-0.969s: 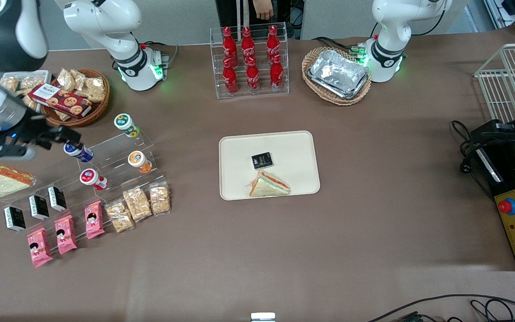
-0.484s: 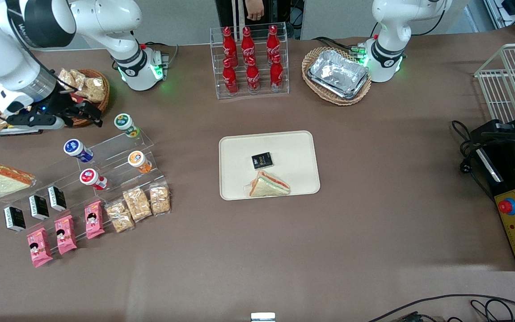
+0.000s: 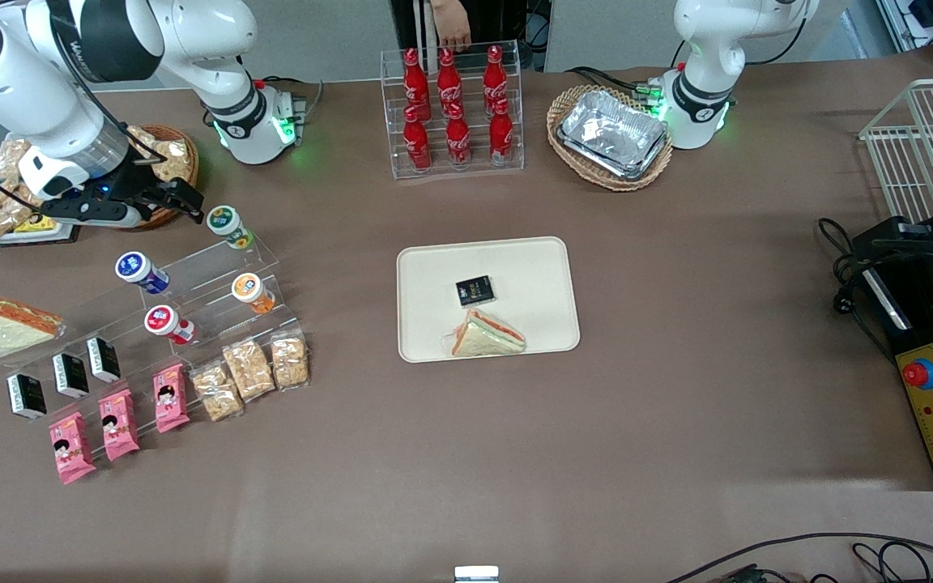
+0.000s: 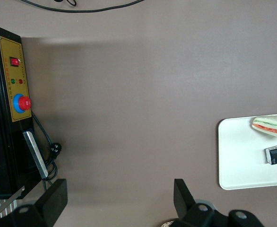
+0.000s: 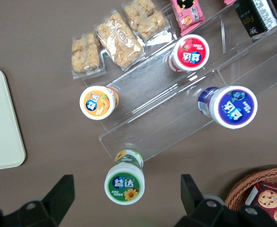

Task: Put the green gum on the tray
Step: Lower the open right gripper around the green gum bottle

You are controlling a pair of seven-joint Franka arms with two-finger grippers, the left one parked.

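Working arm's end of the table, seen from the front and from the right wrist. The gripper hovers just beside the green gum, on the side toward the working arm's end, and slightly farther from the front camera; its fingers are spread wide and hold nothing, with the green gum lying between them in the wrist view, untouched. The gum stands on the top step of a clear stepped stand. On the same step is a blue-lidded bottle, and on a lower step are an orange-lidded bottle and a red-lidded bottle, each apart from the others. Nearer the camera on the stand lie three bags of crackers, three pink packets and three black boxes. A wicker basket of snacks sits under the arm. The tray lies at mid-table, well apart from the gum, toward the parked arm; it carries a black box and a sandwich, the sandwich nearer the camera
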